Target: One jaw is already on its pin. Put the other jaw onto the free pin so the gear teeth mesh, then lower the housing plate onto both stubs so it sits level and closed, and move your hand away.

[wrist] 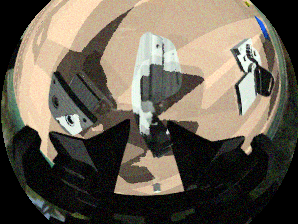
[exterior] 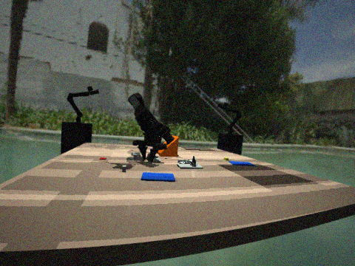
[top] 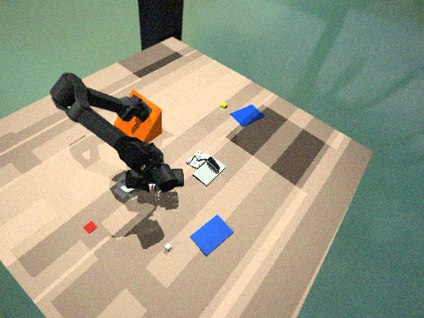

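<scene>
Blue slab (top: 212,235) (exterior: 158,176) is nearest, in front of the claw (top: 146,185) (exterior: 147,159) (wrist: 150,121). White assembly (top: 206,177) (exterior: 189,166) (wrist: 245,93) sits beside the claw. Claw's part open, white jaw (wrist: 158,62) partly between its fingertips; can't tell if they touch. Orange block (top: 152,125) (exterior: 171,148) is behind the claw.
</scene>
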{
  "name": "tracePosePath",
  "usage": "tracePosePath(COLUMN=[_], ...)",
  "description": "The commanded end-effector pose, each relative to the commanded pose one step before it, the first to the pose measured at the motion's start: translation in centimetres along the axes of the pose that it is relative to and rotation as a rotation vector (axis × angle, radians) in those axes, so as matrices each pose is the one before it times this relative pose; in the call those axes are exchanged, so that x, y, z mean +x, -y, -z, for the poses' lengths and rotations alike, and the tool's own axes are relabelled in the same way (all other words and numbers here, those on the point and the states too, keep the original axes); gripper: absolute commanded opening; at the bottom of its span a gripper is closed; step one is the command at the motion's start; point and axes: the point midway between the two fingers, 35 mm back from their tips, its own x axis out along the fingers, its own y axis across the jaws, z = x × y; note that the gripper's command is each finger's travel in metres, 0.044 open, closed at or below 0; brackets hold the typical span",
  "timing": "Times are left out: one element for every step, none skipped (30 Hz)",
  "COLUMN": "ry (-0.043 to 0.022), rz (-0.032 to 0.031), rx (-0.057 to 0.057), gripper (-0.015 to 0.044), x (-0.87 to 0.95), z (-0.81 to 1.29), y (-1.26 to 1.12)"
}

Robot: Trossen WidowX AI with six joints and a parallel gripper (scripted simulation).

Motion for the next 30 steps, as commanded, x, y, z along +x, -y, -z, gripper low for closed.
tracePosePath(ry=[0.00192,0.00000,0.00000,0.00000,0.00000,0.00000,0.00000,0.00000,0.00000,0.00000,0.00000,0.00000,0.00000,0.00000,0.00000,0.00000,0.00000,0.00000,0.00000,0.00000,0.00000,0.00000,0.00000,0.00000,-0.00023,-0.00069,-0.00114,-0.00138,-0.00138,-0.00030], rz=[0.00395,0.00000,0.00000,0.00000,0.00000,0.00000,0.00000,0.00000,0.00000,0.00000,0.00000,0.00000,0.00000,0.00000,0.00000,0.00000,0.00000,0.00000,0.00000,0.00000,0.00000,0.00000,0.00000,0.00000,0.00006,0.00018,0.00030,0.00037,0.00038,0.00016], rx=[-0.0043,0.0000,0.0000,0.0000,0.0000,0.0000,0.0000,0.0000,0.0000,0.0000,0.0000,0.0000,0.0000,0.0000,0.0000,0.0000,0.0000,0.0000,0.0000,0.0000,0.0000,0.0000,0.0000,0.0000,0.0008,0.0024,0.0040,0.0049,0.0049,0.0013], gripper=[0.0125,0.0118,0.0112,0.0105,0.0098,0.0092,0.0085,0.0078,0.0072,0.0065,0.0058,0.0052,0.0045,0.0038,0.0037,0.0037,0.0037,0.0037,0.0037,0.0037,0.0037,0.0037,0.0037,0.0037,0.0037,0.0037,0.0037,0.0037,0.0037,0.0037], x=[0.044,0.000,0.000,0.000,0.000,0.000,0.000,0.000,0.000,0.000,0.000,0.000,0.000,0.000,0.000,0.000,0.000,0.000,0.000,0.000,0.000,0.000,0.000,0.000,-0.005,-0.015,-0.025,-0.031,-0.031,-0.060], z=[-0.037,0.000,0.000,0.000,0.000,0.000,0.000,0.000,0.000,0.000,0.000,0.000,0.000,0.000,0.000,0.000,0.000,0.000,0.000,0.000,0.000,0.000,0.000,0.000,0.005,0.015,0.024,0.029,0.029,0.009], y=[0.077,0.000,0.000,0.000,0.000,0.000,0.000,0.000,0.000,0.000,0.000,0.000,0.000,0.000,0.000,0.000,0.000,0.000,0.000,0.000,0.000,0.000,0.000,0.000,0.003,0.010,0.017,0.020,0.021,0.009])
